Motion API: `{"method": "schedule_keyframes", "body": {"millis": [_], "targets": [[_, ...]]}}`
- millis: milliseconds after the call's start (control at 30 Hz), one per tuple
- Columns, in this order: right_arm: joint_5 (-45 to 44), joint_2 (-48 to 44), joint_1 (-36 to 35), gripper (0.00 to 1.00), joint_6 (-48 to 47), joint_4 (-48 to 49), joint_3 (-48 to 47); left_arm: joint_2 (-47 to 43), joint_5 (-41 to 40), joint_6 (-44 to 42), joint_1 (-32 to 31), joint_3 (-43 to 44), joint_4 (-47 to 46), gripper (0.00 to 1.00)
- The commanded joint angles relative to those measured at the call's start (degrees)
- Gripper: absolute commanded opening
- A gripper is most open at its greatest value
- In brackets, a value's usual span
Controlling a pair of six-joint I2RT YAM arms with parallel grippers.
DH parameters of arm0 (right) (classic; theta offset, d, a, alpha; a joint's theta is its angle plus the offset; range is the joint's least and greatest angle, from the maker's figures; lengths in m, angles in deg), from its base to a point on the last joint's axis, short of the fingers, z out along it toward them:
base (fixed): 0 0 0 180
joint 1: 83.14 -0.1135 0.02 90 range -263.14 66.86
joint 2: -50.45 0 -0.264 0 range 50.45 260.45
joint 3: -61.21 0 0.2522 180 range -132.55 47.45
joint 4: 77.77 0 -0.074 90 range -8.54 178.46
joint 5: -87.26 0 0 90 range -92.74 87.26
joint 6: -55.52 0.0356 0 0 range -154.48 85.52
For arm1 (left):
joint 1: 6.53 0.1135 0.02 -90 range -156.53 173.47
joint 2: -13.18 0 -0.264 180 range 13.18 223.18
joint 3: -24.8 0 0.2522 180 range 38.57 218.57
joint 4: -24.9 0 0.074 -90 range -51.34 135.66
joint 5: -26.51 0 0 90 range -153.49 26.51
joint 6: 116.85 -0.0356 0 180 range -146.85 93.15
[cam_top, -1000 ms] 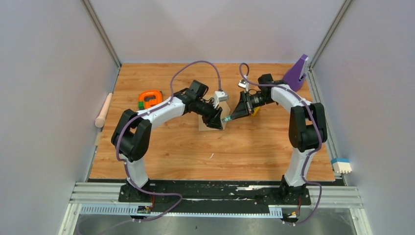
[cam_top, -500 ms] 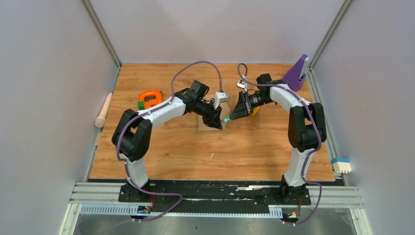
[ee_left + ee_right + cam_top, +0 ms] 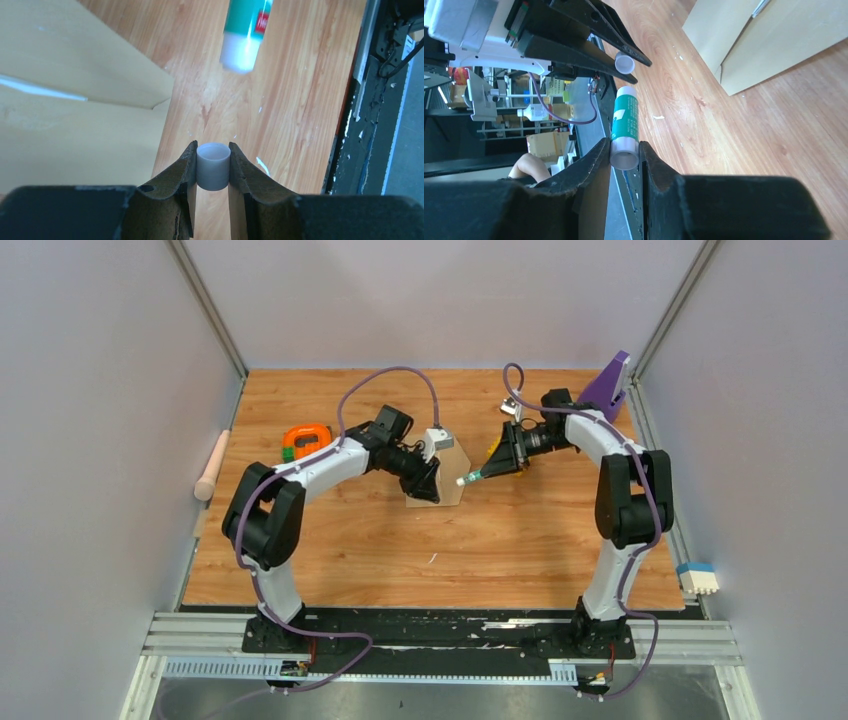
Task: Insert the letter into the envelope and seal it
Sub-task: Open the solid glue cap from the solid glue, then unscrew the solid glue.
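Lying flat on the table (image 3: 350,540), seen from above, the envelope (image 3: 453,476) sits partly under the left pincer (image 3: 430,488). Left wrist: that pincer clamps a white cap (image 3: 213,167). Right wrist: the right pincer (image 3: 625,151) grips a green glue stick (image 3: 625,120).

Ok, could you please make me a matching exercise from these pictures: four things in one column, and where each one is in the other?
1 glue stick
2 white cap
3 envelope
4 purple object

A lying on the table
B in the left hand
C in the right hand
D at the far right corner

Pairs: 1-C, 2-B, 3-A, 4-D
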Motion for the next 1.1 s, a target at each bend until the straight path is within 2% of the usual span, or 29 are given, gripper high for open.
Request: {"method": "schedule_keyframes", "body": {"millis": [0,67,100,267,400,533,667,867,1067], "targets": [[2.1,-1.2,0.8,0.07,-0.9,0.3,-1.6,-4.0,-0.9,-0.9,1.1,-1.3,-0.2,0.14],[2.1,-1.2,0.8,0.07,-1.0,0.3,-1.6,-4.4,-0.6,-0.7,1.4,-1.2,-0.2,0.17],[2.1,-1.1,0.8,0.07,-1.0,0.3,-1.5,-4.4,-0.4,-0.6,1.4,-1.1,-0.2,0.24],[2.4,-0.5,0.7,0.07,-0.8,0.3,-1.4,-5.1,2.8,0.7,1.4,0.0,-0.4,0.40],[2.3,-0.1,0.6,0.07,-0.7,0.3,-1.4,-5.0,3.9,1.4,1.5,1.9,0.0,0.38],[2.0,-0.4,0.7,0.07,-0.9,0.3,-1.2,-5.0,0.3,-1.2,2.9,1.5,1.7,0.37],[1.9,-0.5,0.7,0.07,-1.0,0.3,-1.3,-5.3,-1.9,-1.9,8.2,0.8,2.3,0.37],[-0.1,-2.2,3.0,0.07,-2.3,-0.1,-1.6,-8.1,-3.1,-0.1,7.1,-0.8,0.0,0.50],[-2.7,-3.4,8.5,0.07,-2.9,-0.5,-0.9,-7.9,-3.7,0.7,4.7,-1.4,-1.7,0.73]]}}
